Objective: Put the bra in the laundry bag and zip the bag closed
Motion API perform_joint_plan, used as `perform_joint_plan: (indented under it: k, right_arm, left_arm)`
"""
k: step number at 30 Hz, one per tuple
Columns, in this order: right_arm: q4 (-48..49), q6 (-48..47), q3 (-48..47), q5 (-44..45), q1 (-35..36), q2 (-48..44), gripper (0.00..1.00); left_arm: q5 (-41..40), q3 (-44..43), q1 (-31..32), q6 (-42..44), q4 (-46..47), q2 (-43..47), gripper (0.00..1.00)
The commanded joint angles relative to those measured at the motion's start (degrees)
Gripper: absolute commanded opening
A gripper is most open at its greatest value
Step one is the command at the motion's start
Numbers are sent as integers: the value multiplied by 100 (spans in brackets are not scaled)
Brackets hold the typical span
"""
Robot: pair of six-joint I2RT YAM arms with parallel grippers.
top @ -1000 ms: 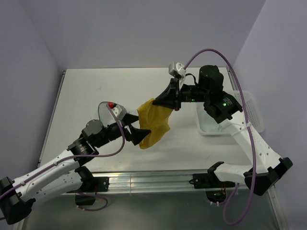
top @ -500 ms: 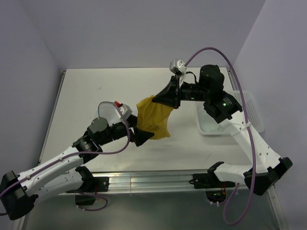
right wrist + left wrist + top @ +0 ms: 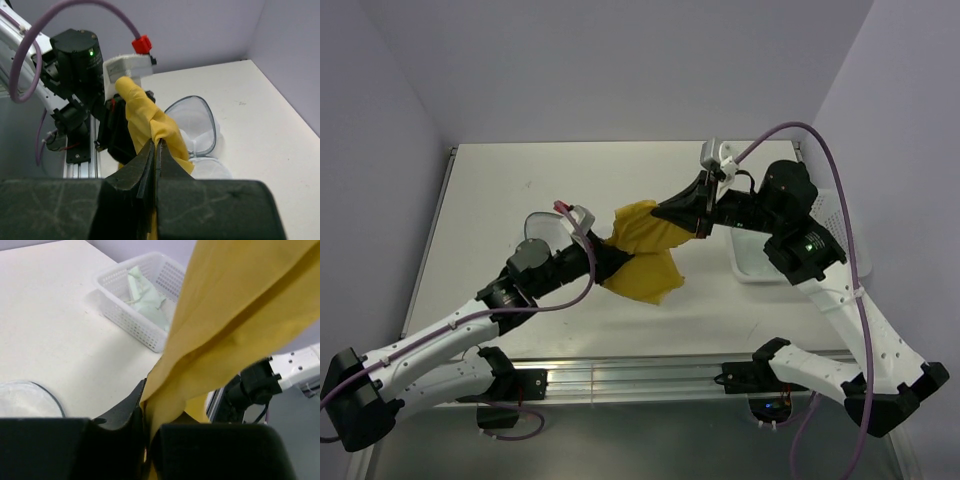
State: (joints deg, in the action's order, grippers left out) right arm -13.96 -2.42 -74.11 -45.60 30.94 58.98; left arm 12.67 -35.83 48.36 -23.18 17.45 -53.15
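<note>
In the last second the left gripper (image 3: 607,262) has moved up-table. It has just closed on the yellow bra and the right gripper (image 3: 692,213) stays clamped on it, slung between them. The open laundry bag (image 3: 542,231) waits just beside the left gripper, so loading likely remains.

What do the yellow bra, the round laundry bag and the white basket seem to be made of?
Yellow bra: soft matte cloth; it folds and drapes. Laundry bag: translucent white mesh with a dark rim; the table shows through it. Basket: probably rigid plastic, with a regular hole grid.
</note>
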Motion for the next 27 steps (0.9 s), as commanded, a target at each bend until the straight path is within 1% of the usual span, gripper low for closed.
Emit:
perform_joint_plan:
  k: [1,2,4,5,6,7,8,9,13,14,15,17,19,20,22,23,24,26,27]
  right_arm:
    - [463,-57,352,61,-18,-272,0]
    - [525,-31,457,43,0,-369,0]
    - [743,-22,817,-166,114,-649,3]
    - [876,21,967,-229,158,-738,6]
    - [981,178,1264,-264,271,-861,11]
    - [1113,223,1380,-273,325,-905,12]
    - [1193,502,1512,-221,369,-932,15]
    - [1315,653,1809,-203,413,-1002,17]
    - [2009,1120,2391,-247,483,-1222,31]
    - [1932,1051,2392,-256,501,-1240,37]
    - [1801,954,2288,-404,510,-1222,39]
    - [1222,709,2138,-458,527,-1196,45]
    - [1167,549,2119,58,536,-1213,57]
    - [1193,497,2137,217,519,-1205,68]
    - [1176,348,2050,351,484,-1039,76]
    - [1167,295,1988,368,388,-933,83]
    - [1184,303,1822,429,334,-654,86]
    - [913,294,1402,562,185,-275,89]
    - [677,303,1268,544,132,75,90]
  left_arm:
    - [-685,-441,7,-371,-12,15,12]
    - [-834,-564,-2,-450,-231,-29,8]
    - [-1063,-942,-54,-600,-610,-204,6]
    - [-1073,-1039,-89,-652,-829,-266,4]
    - [-1065,-1196,-168,-731,-901,-371,3]
    - [-1047,-1267,-212,-749,-945,-416,2]
    - [-1064,-1373,-256,-776,-1024,-459,1]
    - [-1082,-1417,-326,-811,-1068,-530,0]
    - [-1135,-1611,-546,-960,-1305,-732,0]
    - [-1230,-1663,-564,-986,-1341,-776,0]
    - [-1240,-1698,-590,-1022,-1428,-846,0]
    - [-1231,-1778,-600,-1013,-1473,-882,0]
    - [-1231,-1743,-600,-969,-1315,-847,0]
    - [-1231,-1664,-600,-969,-1262,-794,0]
    - [-1240,-1559,-599,-934,-1139,-768,0]
    - [-1232,-1445,-600,-917,-1113,-750,0]
    - [-1231,-1383,-600,-882,-1069,-698,0]
    - [-1135,-1164,-591,-776,-867,-601,0]
    - [-1039,-1093,-599,-758,-823,-470,0]
